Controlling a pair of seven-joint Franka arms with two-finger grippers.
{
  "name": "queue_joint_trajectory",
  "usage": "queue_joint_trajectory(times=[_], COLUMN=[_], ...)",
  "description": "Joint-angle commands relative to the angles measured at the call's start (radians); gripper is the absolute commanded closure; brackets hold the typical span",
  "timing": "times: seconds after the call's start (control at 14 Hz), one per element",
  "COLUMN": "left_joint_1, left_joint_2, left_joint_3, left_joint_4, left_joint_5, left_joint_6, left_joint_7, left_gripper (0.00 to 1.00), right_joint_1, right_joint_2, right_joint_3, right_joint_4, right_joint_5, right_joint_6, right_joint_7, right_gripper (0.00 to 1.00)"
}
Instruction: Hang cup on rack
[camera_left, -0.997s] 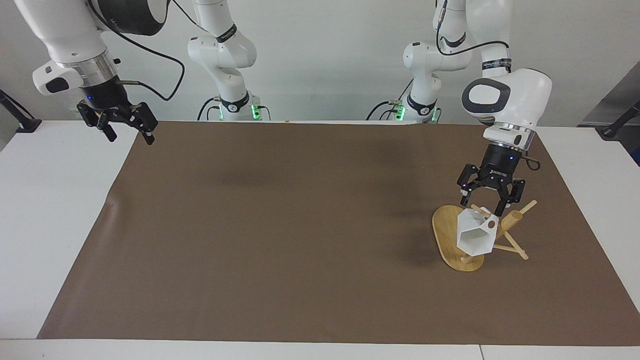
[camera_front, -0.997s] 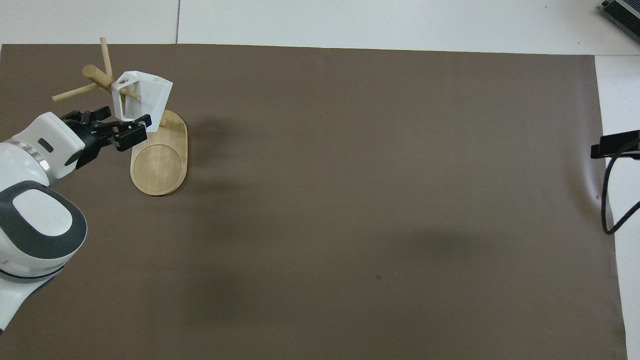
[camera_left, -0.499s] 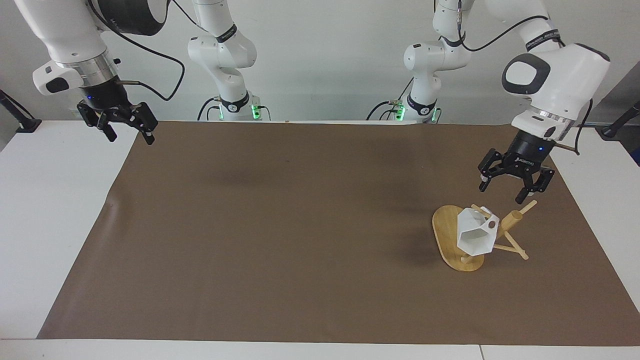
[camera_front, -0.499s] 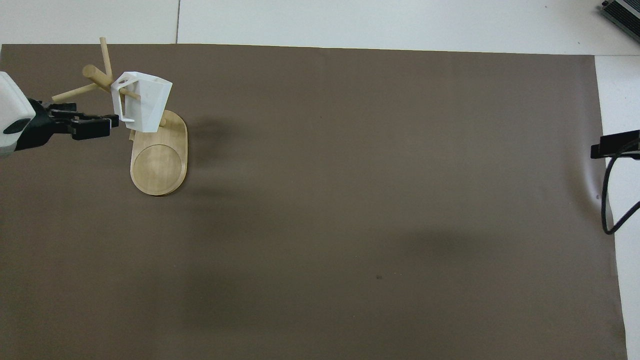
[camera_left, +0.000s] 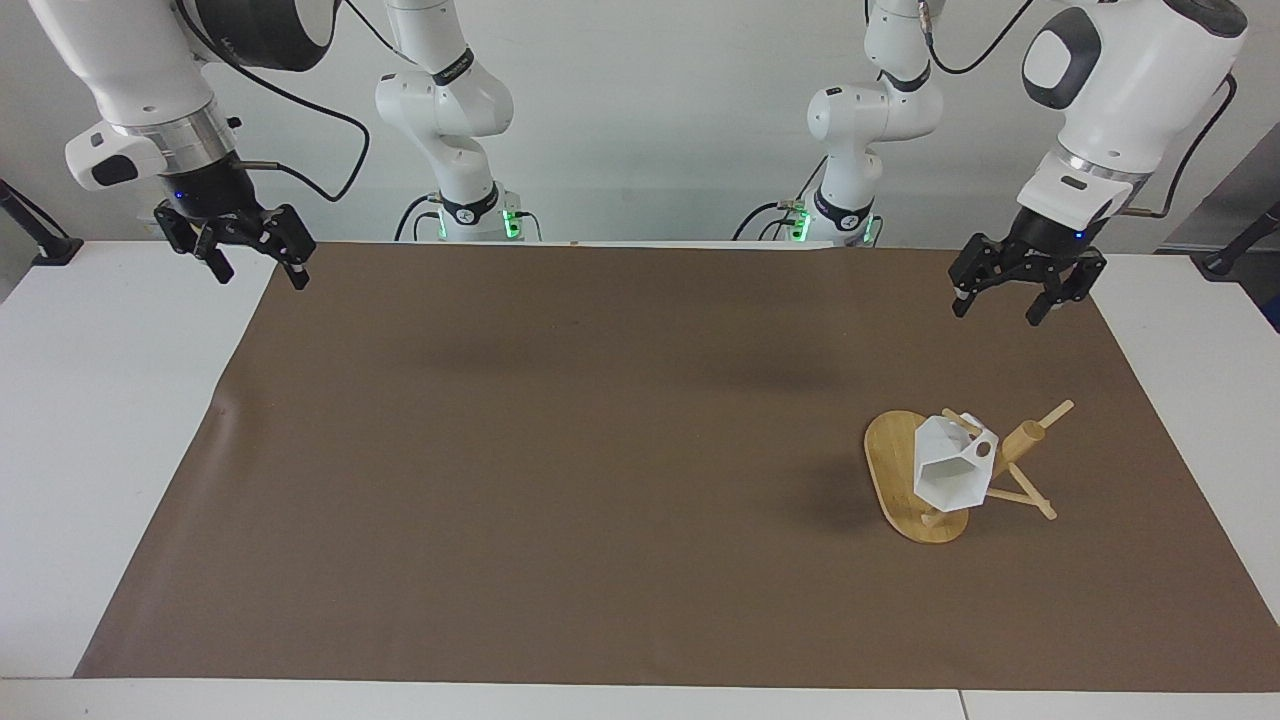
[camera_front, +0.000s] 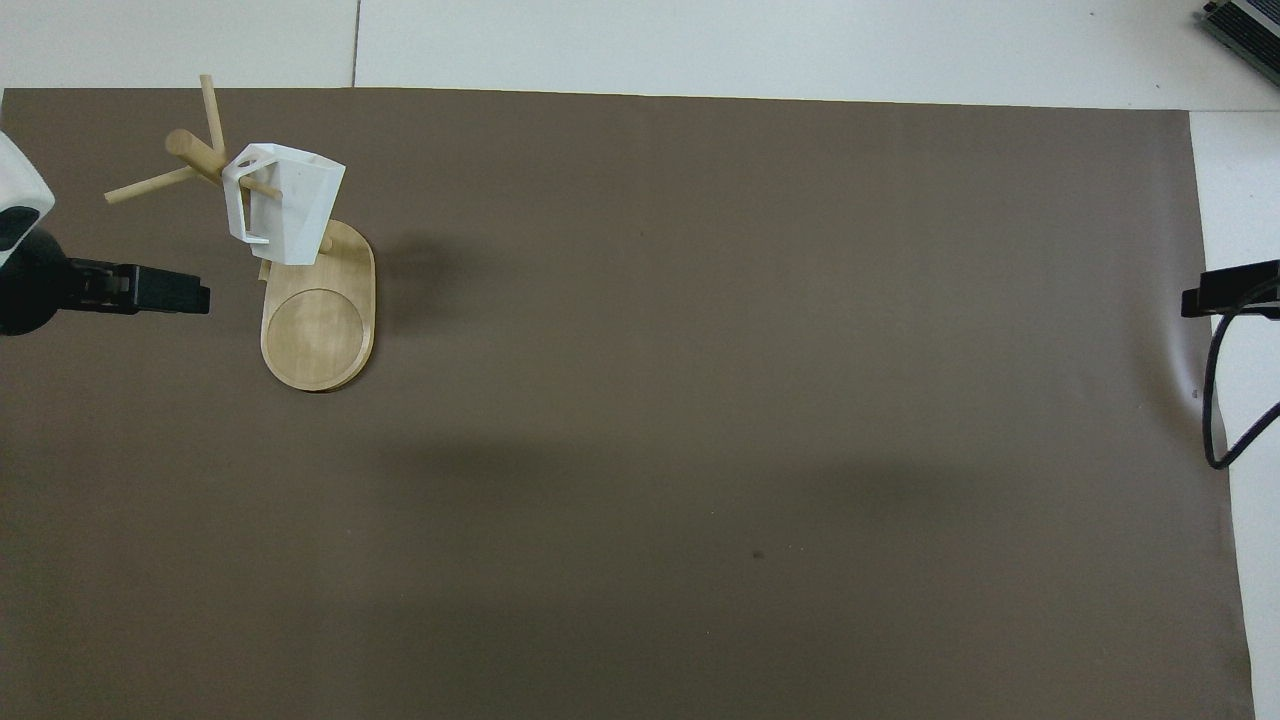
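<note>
On the rack (camera_left: 905, 470) hangs the cup (camera_left: 950, 470), hiding a peg; both hands spread, empty

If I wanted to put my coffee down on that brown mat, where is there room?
Most of the brown mat lies bare, from the rack toward the right arm's end. It is crowded only at the left arm's end, where the white cup hangs on the rack's peg.

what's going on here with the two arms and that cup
The white cup hangs by its handle on a peg of the wooden rack, toward the left arm's end of the table. Neither arm is holding anything. The left gripper is open, up in the air over the brown mat. The right gripper is open too and waits over the table's other end.
</note>
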Motion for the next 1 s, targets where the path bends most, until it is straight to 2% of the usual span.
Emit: queue_joint_trajectory(times=[0.0,0.14,0.36,0.64,0.93], left_joint_1=[-0.052,-0.066,-0.063,-0.05,-0.063], left_joint_2=[-0.023,-0.031,-0.017,0.01,0.0], left_joint_3=[-0.008,-0.006,-0.017,-0.011,-0.017], left_joint_4=[0.026,0.039,0.166,0.226,0.222], left_joint_5=[0.055,0.053,0.047,0.056,0.053], left_joint_6=[-0.134,-0.2,-0.316,-0.352,-0.346], left_joint_7=[-0.097,-0.111,-0.111,-0.108,-0.111], left_gripper=[0.0,0.0,0.0,0.0,0.0], right_joint_1=[-0.002,-0.002,-0.002,-0.002,-0.002], right_joint_2=[-0.006,-0.007,-0.007,-0.007,-0.007], right_joint_3=[0.006,0.006,0.006,0.006,0.006], right_joint_4=[-0.005,-0.005,-0.005,-0.006,-0.005], right_joint_5=[-0.017,-0.017,-0.017,-0.017,-0.017], right_joint_6=[-0.009,-0.009,-0.009,-0.009,-0.009], right_joint_7=[0.018,0.018,0.018,0.018,0.018], right_gripper=[0.0,0.0,0.0,0.0,0.0])
